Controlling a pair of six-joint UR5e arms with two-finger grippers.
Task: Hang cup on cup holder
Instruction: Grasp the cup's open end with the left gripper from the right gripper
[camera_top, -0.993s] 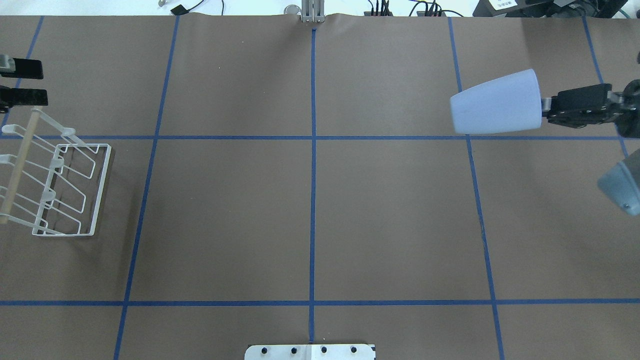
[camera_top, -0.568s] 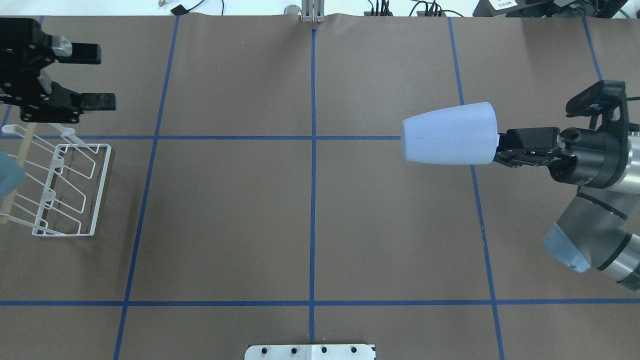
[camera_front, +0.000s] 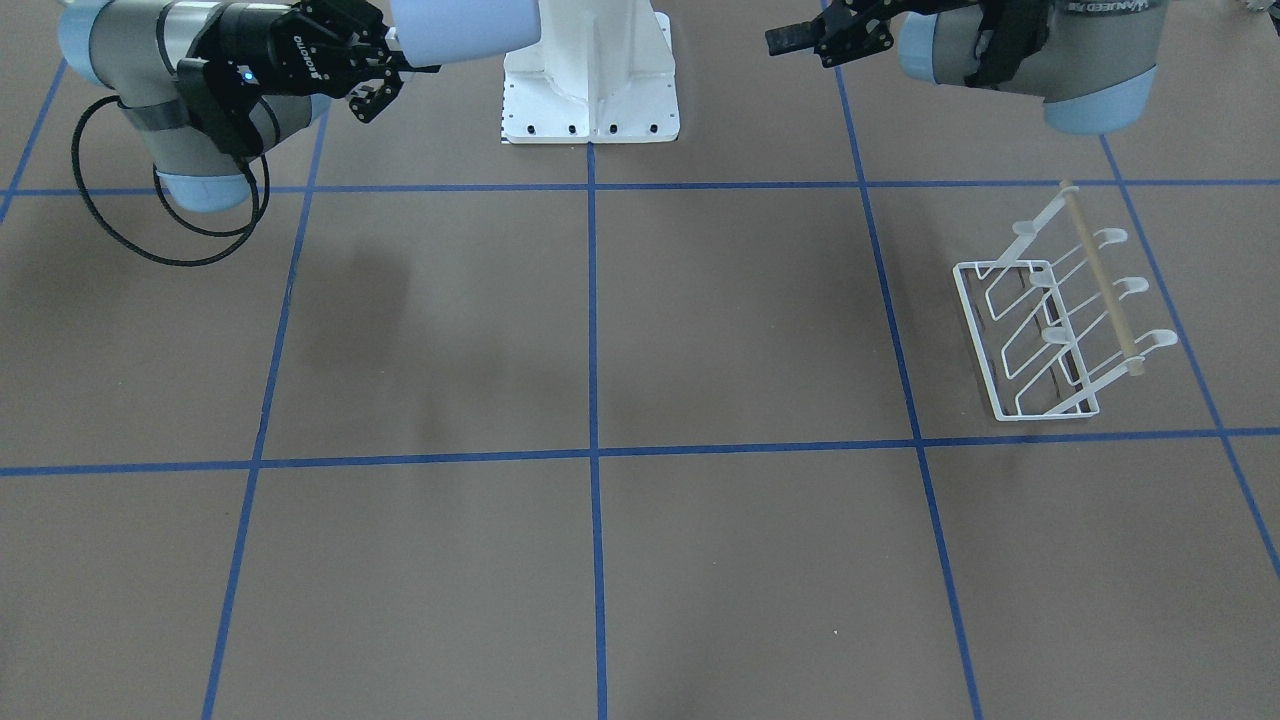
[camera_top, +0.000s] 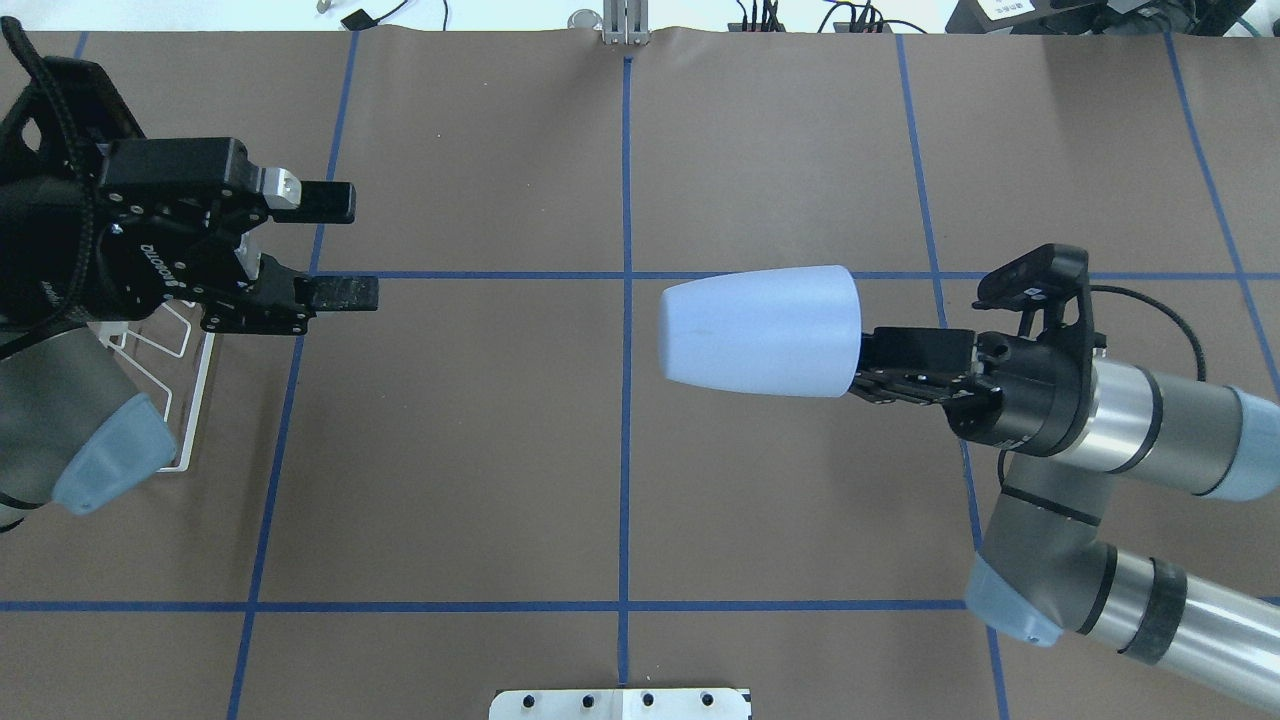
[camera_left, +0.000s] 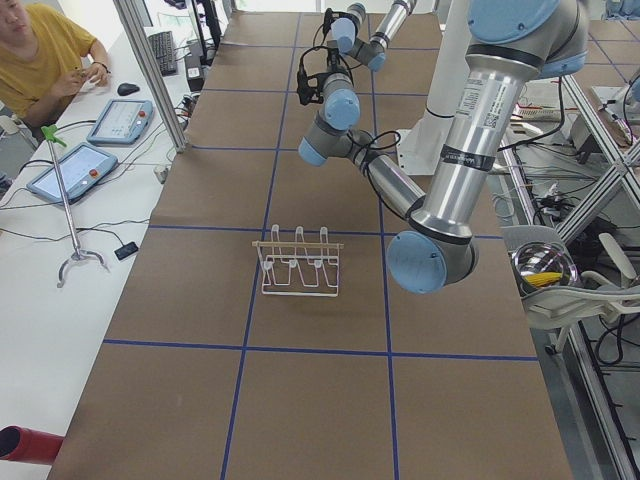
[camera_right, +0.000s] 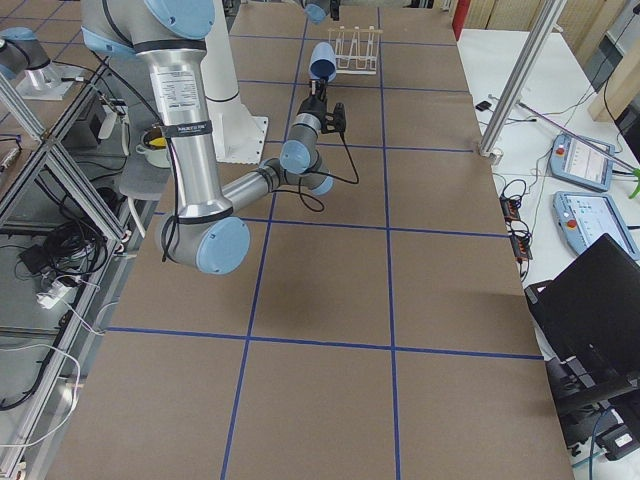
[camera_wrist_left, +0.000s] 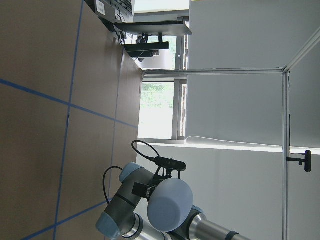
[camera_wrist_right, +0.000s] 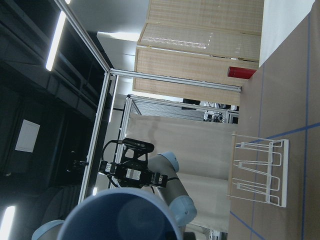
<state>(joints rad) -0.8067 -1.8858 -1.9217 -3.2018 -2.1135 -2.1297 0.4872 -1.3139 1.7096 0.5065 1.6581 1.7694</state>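
The pale blue cup (camera_top: 760, 330) lies sideways in the air near the table's middle, closed bottom toward the left arm. My right gripper (camera_top: 865, 365) is shut on its rim. The cup also shows in the front view (camera_front: 465, 28) and in the right wrist view (camera_wrist_right: 120, 217). My left gripper (camera_top: 340, 247) is open and empty, and points at the cup from the left with a wide gap between them. The white wire cup holder (camera_front: 1060, 310) with its tan rod stands on the table below the left arm. It is mostly hidden in the overhead view (camera_top: 195, 390).
The white bolted robot base (camera_front: 590, 90) stands at the near middle edge of the table. Blue tape lines (camera_top: 625, 450) cross the brown table. An operator (camera_left: 45, 60) sits by teach pendants (camera_left: 75, 170) beyond the far edge.
My right arm has carried the cup leftward to just right of the centre line. My left arm has come in from the left, over the cup holder, with its gripper still open.
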